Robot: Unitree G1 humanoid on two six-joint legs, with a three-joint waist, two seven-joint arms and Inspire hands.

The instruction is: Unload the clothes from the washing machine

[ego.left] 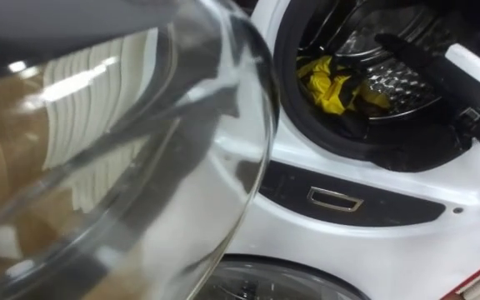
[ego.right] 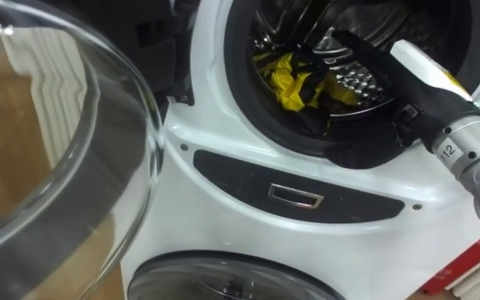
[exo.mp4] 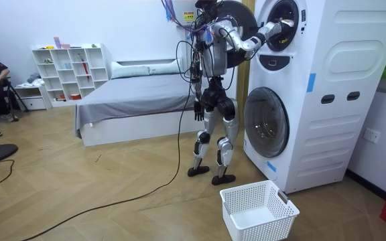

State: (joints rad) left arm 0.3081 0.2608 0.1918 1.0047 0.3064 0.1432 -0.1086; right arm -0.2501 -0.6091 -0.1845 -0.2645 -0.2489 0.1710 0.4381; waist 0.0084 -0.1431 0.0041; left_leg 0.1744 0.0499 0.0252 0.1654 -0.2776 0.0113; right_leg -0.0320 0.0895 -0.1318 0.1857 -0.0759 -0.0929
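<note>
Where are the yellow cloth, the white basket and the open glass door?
yellow cloth [ego.left: 327, 92]: left eye view, on its crumpled middle.
white basket [exo.mp4: 267, 227]: room view, on its front wall.
glass door [ego.left: 123, 158]: left eye view, on its curved glass.

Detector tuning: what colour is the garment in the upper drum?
The garment is bright yellow; right eye view shows it best.

Door [ego.left: 140, 150]: open, near left of drum.
Drum [ego.left: 398, 83]: far right, upper machine.
Clothes [ego.left: 332, 83]: in drum, left part.
Lower door [ego.right: 223, 283]: beneath drum.
Basket [exo.mp4: 259, 211]: on floor before machines.
</note>
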